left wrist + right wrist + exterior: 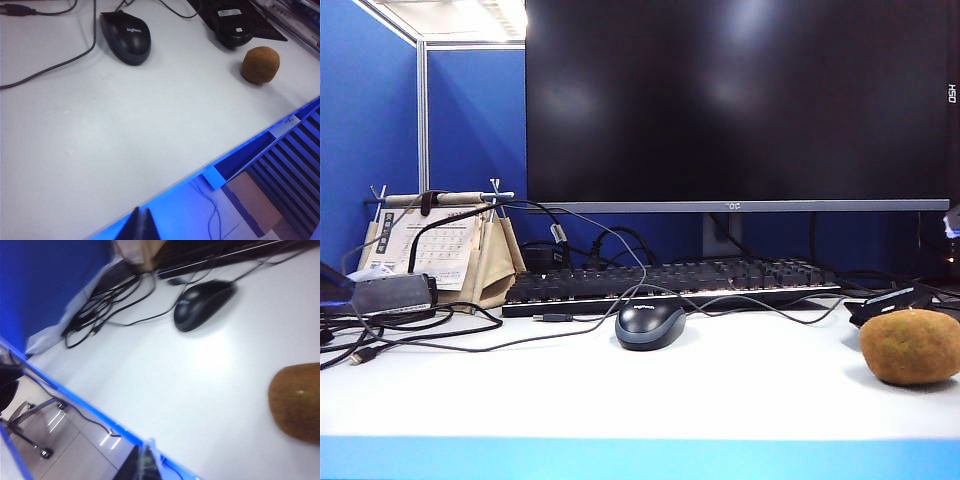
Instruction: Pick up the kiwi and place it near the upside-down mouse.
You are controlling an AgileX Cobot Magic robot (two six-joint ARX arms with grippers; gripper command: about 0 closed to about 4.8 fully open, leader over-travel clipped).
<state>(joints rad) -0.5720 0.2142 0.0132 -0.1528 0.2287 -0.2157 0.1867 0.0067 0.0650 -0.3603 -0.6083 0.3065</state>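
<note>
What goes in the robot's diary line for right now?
kiwi: on table, untouched | upside-down mouse: behind kiwi | left gripper: shut, empty | right gripper: shut, empty

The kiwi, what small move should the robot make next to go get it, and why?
Probably open the right gripper and bring it over the kiwi. Both grippers, left included, look shut and sit off the table's front edge, holding nothing. The kiwi lies untouched at the right, beside the upside-down mouse, and nearer the right arm's side.
</note>
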